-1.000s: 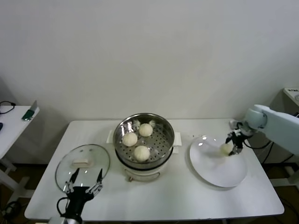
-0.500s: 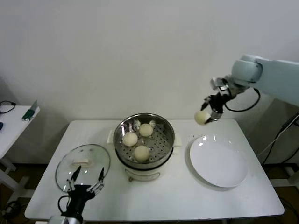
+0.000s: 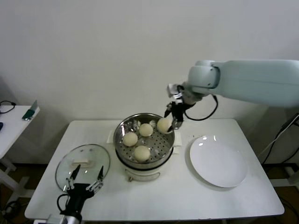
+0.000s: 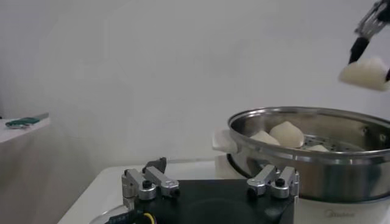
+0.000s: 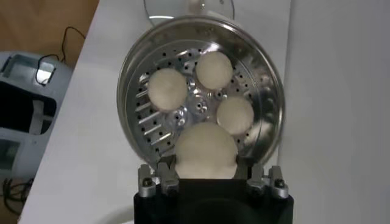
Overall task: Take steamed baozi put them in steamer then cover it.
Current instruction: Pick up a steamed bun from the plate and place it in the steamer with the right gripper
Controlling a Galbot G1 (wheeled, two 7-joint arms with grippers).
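Note:
The steel steamer (image 3: pixel 164 143) stands mid-table on its white base, with three baozi (image 3: pixel 141 153) on its perforated tray (image 5: pixel 152 131). My right gripper (image 3: pixel 170 122) is shut on the fourth baozi (image 3: pixel 164 125) and holds it above the steamer's back right rim; in the right wrist view that bun (image 5: pixel 205 151) sits between the fingers over the tray. The glass cover (image 3: pixel 83 166) with its cream handle lies flat on the table left of the steamer. My left gripper (image 3: pixel 84 178) is open and empty at the table's front left, just in front of the cover.
A flat white plate (image 3: pixel 218 162) lies bare to the right of the steamer. A side table (image 3: pixel 9 123) with a green object stands at far left. The steamer rim (image 4: pixel 304 149) and held bun (image 4: pixel 365 73) show in the left wrist view.
My right gripper lifted the baozi off the white plate and carried it up and left, and now holds it over the steamer. The left arm has stayed put.

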